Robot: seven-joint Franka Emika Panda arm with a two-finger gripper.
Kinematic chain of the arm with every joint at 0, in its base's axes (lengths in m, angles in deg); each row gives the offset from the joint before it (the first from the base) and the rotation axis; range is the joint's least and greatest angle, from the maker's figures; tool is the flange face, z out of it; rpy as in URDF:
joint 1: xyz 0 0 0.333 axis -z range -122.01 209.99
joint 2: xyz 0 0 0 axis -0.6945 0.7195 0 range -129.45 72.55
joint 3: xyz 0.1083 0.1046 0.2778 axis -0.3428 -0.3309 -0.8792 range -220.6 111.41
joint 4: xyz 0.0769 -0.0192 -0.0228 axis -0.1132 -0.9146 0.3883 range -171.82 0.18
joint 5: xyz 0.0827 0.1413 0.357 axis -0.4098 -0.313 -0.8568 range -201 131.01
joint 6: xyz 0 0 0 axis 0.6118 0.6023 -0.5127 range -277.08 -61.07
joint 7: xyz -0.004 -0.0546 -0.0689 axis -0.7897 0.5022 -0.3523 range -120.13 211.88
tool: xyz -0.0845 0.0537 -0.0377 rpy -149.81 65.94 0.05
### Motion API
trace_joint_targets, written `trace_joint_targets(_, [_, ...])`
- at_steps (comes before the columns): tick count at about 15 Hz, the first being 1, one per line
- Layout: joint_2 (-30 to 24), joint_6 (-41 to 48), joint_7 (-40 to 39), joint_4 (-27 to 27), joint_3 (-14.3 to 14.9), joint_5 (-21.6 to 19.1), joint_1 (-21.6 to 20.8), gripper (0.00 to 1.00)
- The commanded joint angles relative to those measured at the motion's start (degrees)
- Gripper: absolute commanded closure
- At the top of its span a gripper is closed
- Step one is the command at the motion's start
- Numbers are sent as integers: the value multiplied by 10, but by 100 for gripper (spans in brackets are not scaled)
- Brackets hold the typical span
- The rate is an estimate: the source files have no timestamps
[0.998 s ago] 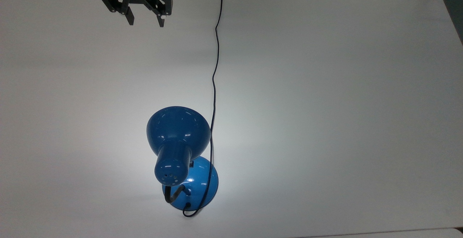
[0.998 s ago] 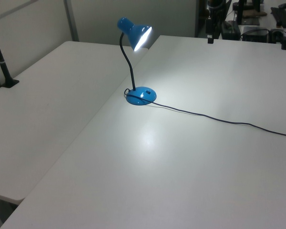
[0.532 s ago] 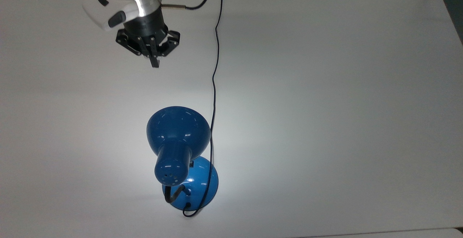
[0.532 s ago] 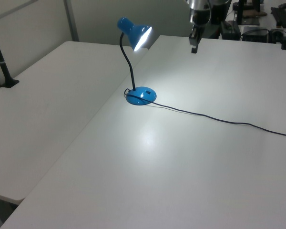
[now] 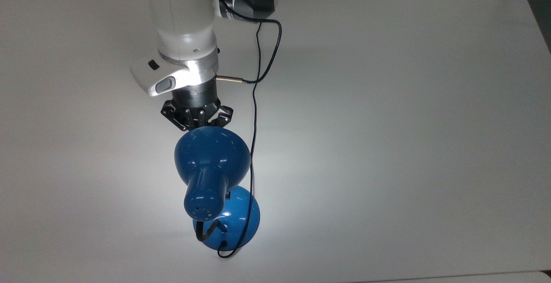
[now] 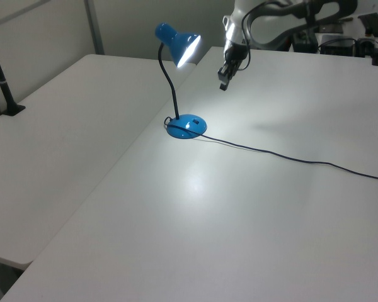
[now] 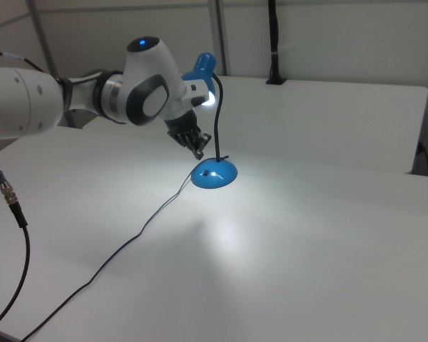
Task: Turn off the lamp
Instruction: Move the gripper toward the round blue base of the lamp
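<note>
Blue desk lamp: lit, upright on white table, toward the top view's near edge. Gripper: fingers pinched narrow, empty, poised near the shade. Switch on round base: best pressed straight down, clear of cord.

So the lamp is lit, throwing a bright patch on the white worktop. Its blue base sits mid-worktop, with the black cord trailing toward the right view's lower left. The gripper hangs near the shade, short of the base.
</note>
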Motion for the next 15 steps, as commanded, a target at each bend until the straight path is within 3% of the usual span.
trace_joint_targets(1, [50,-63,21,26,-13,-5,-3,100])
trace_joint_targets(5, [98,-129,31,48,-23,-4,-3,100])
trace_joint_targets(15, [158,-166,59,79,-22,12,-15,100])
